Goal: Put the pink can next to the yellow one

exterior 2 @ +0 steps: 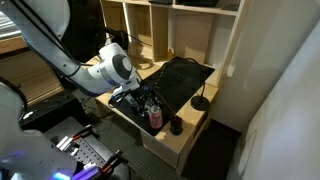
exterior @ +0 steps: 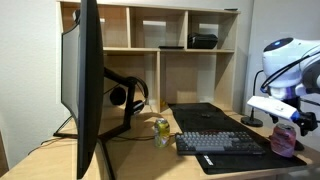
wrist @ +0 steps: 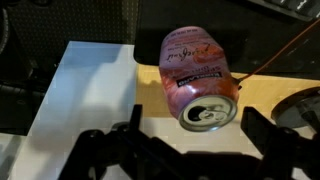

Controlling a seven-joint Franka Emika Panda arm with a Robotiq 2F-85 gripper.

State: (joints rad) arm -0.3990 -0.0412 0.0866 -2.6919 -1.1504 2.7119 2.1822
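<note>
The yellow can (exterior: 160, 130) stands left of the keyboard (exterior: 220, 143); right of it, at the desk (exterior: 140, 156) edge, the pink can (exterior: 284, 138) stands upright, reddish-white print, silvery top; the arm (exterior: 285, 60) bends down over it; the claw (wrist: 195, 138) gapes wide, gripping nothing.

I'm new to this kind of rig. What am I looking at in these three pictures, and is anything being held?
It is one white robot arm at a desk. Two pictures come from cameras standing off the robot; the third comes from a camera on its wrist, looking down past the tool. On the desk are a monitor, headphones, a keyboard, a yellow-green can and a pink can. The tool is open, its fingers either side of the pink can; nothing is gripped yet.
</note>
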